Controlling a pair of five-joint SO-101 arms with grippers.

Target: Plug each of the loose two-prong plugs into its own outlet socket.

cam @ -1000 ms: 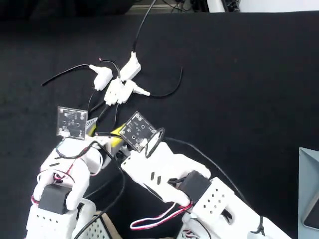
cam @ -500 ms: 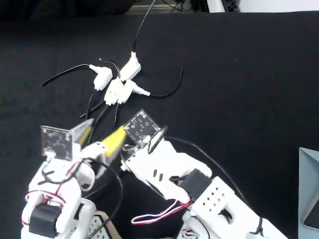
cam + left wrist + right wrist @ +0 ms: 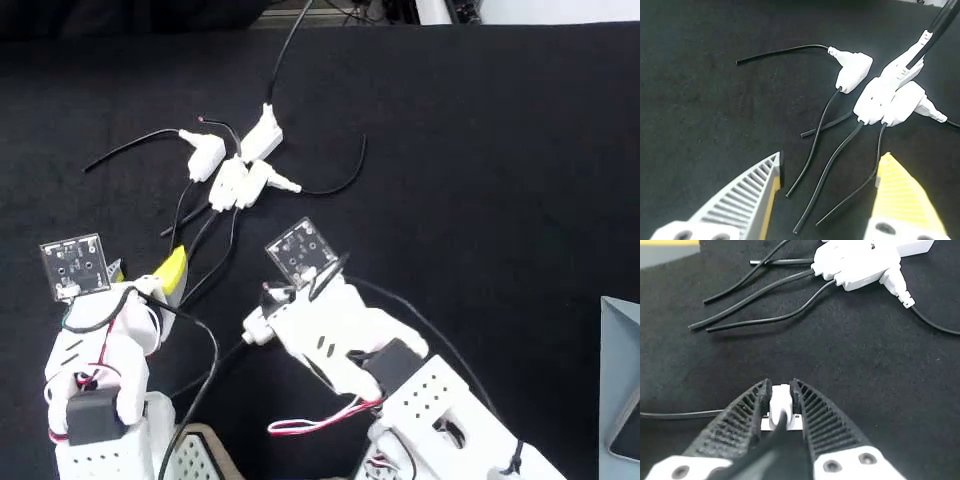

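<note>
Black cloth covers the table (image 3: 480,150), and both arms sit at its near edge. Toward the near left corner the left arm is folded back. The left gripper (image 3: 831,156) hangs over the cloth with its grey and yellow fingers spread wide and nothing between them. Beside it, about midway along the near edge, the right arm leans forward and low. The right gripper (image 3: 780,386) is clamped on a small white plug (image 3: 780,401), and a black cord leaves the plug toward the wrist. Each wrist carries a small camera board (image 3: 303,250); its print is too small to read.

Farther in, cut black cords (image 3: 829,175) lie loose on the cloth and lead up to the outlet cluster (image 3: 243,178). This is a bunch of white blocks touching one another, left of the table's centre. Just beside it on the left lies a separate white piece (image 3: 205,152) with a cord leaving each end. From the cluster a black cable (image 3: 290,45) runs off the far edge. A grey box (image 3: 620,380) sits at the right edge, well apart.
</note>
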